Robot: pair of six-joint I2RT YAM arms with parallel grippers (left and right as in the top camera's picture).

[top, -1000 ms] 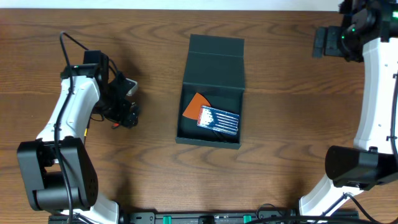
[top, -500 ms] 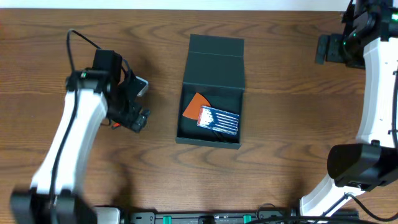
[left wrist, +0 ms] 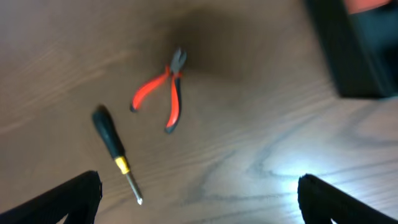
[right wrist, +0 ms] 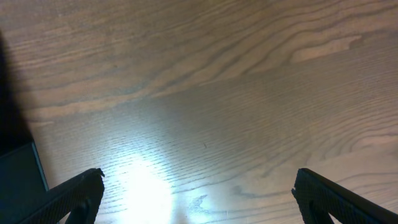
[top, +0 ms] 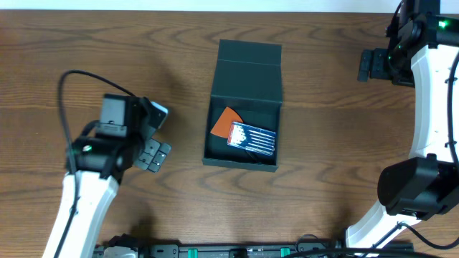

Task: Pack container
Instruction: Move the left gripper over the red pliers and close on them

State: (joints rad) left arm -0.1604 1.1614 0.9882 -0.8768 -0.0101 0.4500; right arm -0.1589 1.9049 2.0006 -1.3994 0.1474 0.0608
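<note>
The container (top: 244,107) is a dark teal-black box in the middle of the table, its flap lid open toward the back. An orange item (top: 225,118) and a blue-and-white pack (top: 252,138) lie in it. My left gripper (top: 156,152) is open and empty to the left of the box. In the left wrist view the left gripper (left wrist: 199,208) hangs above red-handled pliers (left wrist: 165,93) and a black-handled screwdriver (left wrist: 115,149); a box corner (left wrist: 354,56) shows top right. My right gripper (top: 369,64) is open and empty at the far right, over bare wood (right wrist: 199,199).
The pliers and screwdriver are hidden under the left arm in the overhead view. The right wrist view shows wood grain with a light glare and a dark edge (right wrist: 18,174) at the left, which may be the box. The table's back edge runs along the top.
My left arm has risen and swung toward the front, its gripper shifting slightly right and nearer the front edge. The red pliers tip seen earlier is now covered. The right gripper has come down.
</note>
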